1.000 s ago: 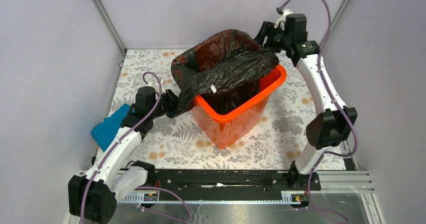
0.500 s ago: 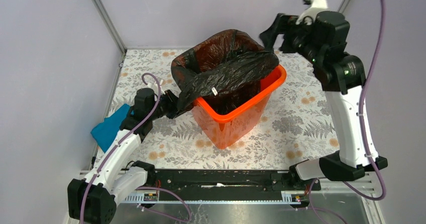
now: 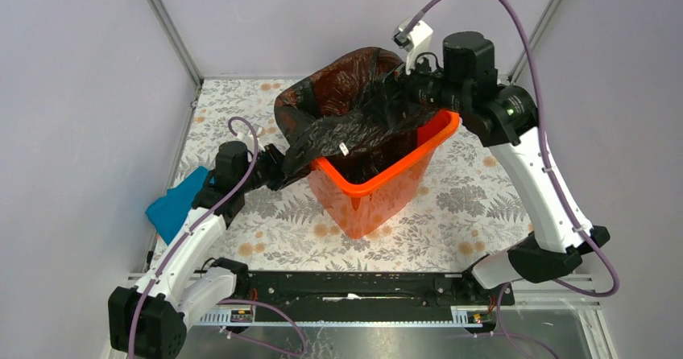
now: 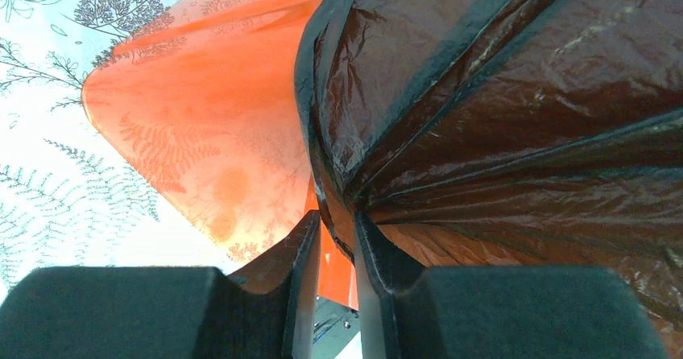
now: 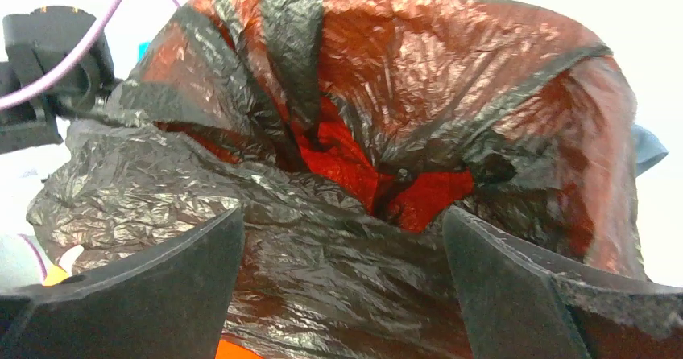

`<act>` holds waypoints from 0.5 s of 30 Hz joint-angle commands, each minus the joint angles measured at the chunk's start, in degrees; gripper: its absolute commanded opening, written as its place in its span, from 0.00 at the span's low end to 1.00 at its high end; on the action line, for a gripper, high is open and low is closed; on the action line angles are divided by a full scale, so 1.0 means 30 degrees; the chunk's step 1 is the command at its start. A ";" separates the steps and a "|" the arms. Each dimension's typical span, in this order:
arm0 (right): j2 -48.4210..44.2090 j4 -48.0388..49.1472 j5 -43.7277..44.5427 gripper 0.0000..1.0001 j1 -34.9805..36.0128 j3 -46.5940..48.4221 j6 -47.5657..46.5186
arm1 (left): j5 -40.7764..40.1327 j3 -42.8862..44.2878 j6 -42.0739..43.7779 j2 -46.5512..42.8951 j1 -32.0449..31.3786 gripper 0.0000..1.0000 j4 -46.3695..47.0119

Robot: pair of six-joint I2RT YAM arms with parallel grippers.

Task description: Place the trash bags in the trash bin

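Observation:
The orange trash bin (image 3: 378,194) stands mid-table. A black trash bag (image 3: 346,109) is draped over its back and left rim, open mouth upward, with a crumpled fold lying across the top. My left gripper (image 3: 280,166) is at the bin's left side, shut on the bag's hem (image 4: 332,214). The plastic is stretched taut and fans out from my fingertips beside the bin wall (image 4: 201,125). My right gripper (image 3: 396,93) hovers over the bag's back right part. It is wide open in the right wrist view (image 5: 342,218), holding nothing, with the crumpled fold (image 5: 322,246) below.
A teal-blue cloth (image 3: 173,206) lies at the left table edge beside my left arm. Grey walls and metal posts enclose the floral tabletop (image 3: 475,182). A corner of grey-blue cloth (image 5: 648,150) peeks out behind the bag.
My right arm has swung up from behind the bin's back right corner and come in over the bag, its jaws opening wide. The left arm has kept its place at the hem.

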 commanded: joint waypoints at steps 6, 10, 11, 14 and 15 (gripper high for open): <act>-0.0144 0.0224 -0.4268 0.73 0.0365 -0.0805 -0.2085 | 0.0428 0.0222 0.0516 -0.0037 -0.0084 0.25 0.0996; -0.0715 -0.0018 -0.4635 0.24 0.0393 -0.0773 -0.1917 | 0.0512 0.0310 0.0599 0.0078 -0.0088 0.25 0.0994; -0.0939 -0.0093 -0.4740 0.13 0.0396 -0.0799 -0.1859 | 0.0499 0.0326 0.0599 0.0094 -0.0080 0.25 0.0996; -0.2006 -0.0199 -0.5141 0.00 0.0400 -0.1319 -0.1538 | 0.0573 0.0410 0.0596 0.0082 -0.0088 0.25 0.0959; -0.2510 -0.0207 -0.5253 0.00 0.0394 -0.1699 -0.1405 | 0.0579 0.0482 0.0643 0.0040 -0.0080 0.25 0.0878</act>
